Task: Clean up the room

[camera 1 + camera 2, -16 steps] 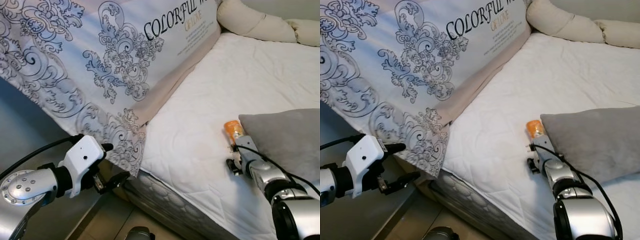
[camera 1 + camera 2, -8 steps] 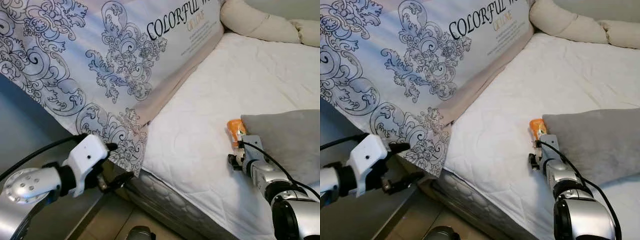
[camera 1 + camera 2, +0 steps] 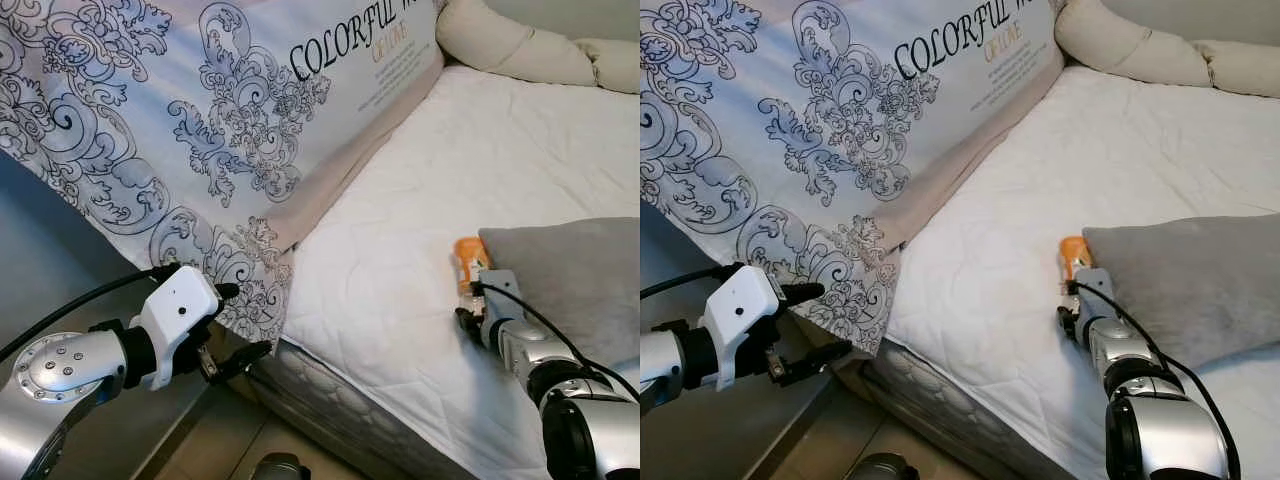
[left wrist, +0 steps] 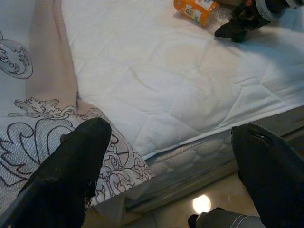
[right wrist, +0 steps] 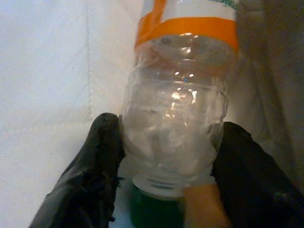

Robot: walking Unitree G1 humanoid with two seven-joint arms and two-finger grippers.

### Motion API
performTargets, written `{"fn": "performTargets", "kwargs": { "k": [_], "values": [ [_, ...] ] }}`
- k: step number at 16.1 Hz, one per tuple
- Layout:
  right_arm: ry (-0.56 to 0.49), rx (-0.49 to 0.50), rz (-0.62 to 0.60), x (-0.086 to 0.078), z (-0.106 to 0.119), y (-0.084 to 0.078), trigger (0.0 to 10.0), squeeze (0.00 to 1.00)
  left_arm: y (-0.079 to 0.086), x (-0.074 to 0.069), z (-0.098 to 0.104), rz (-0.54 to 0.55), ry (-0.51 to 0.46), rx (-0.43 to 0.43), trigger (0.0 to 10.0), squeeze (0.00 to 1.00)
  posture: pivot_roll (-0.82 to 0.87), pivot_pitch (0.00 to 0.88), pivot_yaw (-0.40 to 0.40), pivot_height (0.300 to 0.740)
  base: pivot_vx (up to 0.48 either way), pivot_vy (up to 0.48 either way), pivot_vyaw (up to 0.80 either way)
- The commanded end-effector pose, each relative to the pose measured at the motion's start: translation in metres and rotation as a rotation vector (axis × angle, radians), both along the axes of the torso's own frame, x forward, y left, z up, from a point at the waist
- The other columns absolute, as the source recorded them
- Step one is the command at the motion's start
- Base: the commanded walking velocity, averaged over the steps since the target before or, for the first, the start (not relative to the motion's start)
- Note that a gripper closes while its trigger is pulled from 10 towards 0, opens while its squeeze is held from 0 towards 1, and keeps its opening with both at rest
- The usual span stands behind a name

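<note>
— Where is the bottle?
— A clear plastic bottle point(image 5: 175, 118) with an orange label lies on the white bed point(image 3: 400, 270), touching the grey pillow point(image 3: 580, 280) at its 3 o'clock. The right hand point(image 5: 166, 156) pinches it near the green cap.
— And the left hand?
— The left hand point(image 3: 236, 320), at 8 o'clock, hangs spread just off the mattress edge, beside the patterned quilt point(image 3: 180, 130).
</note>
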State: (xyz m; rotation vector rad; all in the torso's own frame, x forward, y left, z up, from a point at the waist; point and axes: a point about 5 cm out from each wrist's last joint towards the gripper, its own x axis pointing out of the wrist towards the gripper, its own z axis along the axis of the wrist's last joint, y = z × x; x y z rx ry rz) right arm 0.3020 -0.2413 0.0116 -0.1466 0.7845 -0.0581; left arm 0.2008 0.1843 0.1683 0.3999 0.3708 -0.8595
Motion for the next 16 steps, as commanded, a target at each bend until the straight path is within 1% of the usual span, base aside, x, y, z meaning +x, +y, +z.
{"fn": "performTargets", "kwargs": {
  "k": [1,3,4,6,7,9,11,12,14,15,16],
  "values": [
    [0.043,0.024,0.028,-0.004,-0.006,0.008,0.0,0.0,0.0,0.002,0.001,-0.009,-0.01,0.014,10.0,0.93,0.41,0.0,0.063,0.74,0.0,0.0,0.0],
    [0.013,0.053,0.006,-0.001,-0.004,0.009,0.0,0.0,-0.001,0.002,0.0,-0.009,-0.01,0.014,10.0,0.94,0.4,0.0,0.059,0.74,0.0,0.0,0.0],
    [-0.018,0.088,-0.002,0.003,0.0,0.011,0.0,0.0,-0.001,0.003,-0.001,-0.006,-0.011,0.013,10.0,0.93,0.39,0.0,0.054,0.74,0.0,0.0,0.0],
    [-0.041,0.115,0.002,0.007,0.003,0.013,0.0,0.0,0.0,0.004,-0.003,0.008,-0.014,0.008,10.0,0.93,0.38,0.0,0.048,0.74,0.0,0.0,0.0],
    [-0.067,0.154,0.007,0.01,0.007,0.016,0.0,0.0,0.001,0.005,-0.007,0.033,-0.015,-0.003,10.0,0.93,0.34,0.0,0.04,0.74,0.0,0.0,0.0],
    [-0.078,0.17,0.015,0.012,0.008,0.018,0.0,0.0,0.001,0.006,-0.009,0.05,-0.018,-0.009,10.0,0.94,0.33,0.0,0.039,0.74,0.0,0.0,0.0],
    [-0.129,0.266,0.102,0.018,0.015,0.027,0.0,0.0,0.002,0.013,-0.022,0.165,-0.048,-0.054,10.0,0.93,0.25,0.0,0.03,0.74,0.0,0.0,0.0],
    [-0.139,0.282,0.117,0.018,0.016,0.028,0.0,0.0,0.002,0.016,-0.025,0.189,-0.052,-0.063,10.0,0.93,0.23,0.0,0.028,0.74,0.0,0.0,0.0],
    [-0.214,0.338,0.109,0.02,0.022,0.025,0.0,0.0,0.0,0.028,-0.036,0.276,-0.064,-0.097,10.0,0.94,0.18,0.0,0.031,0.74,0.0,0.0,0.0],
    [-0.232,0.351,0.104,0.019,0.022,0.024,0.0,0.0,-0.002,0.031,-0.038,0.287,-0.068,-0.109,10.0,0.94,0.16,0.0,0.036,0.74,0.0,0.0,0.0],
    [-0.275,0.373,0.1,0.017,0.024,0.022,0.0,0.0,-0.004,0.038,-0.041,0.322,-0.067,-0.126,10.0,0.95,0.12,0.0,0.039,0.74,0.0,0.0,0.0]
  ]
}}
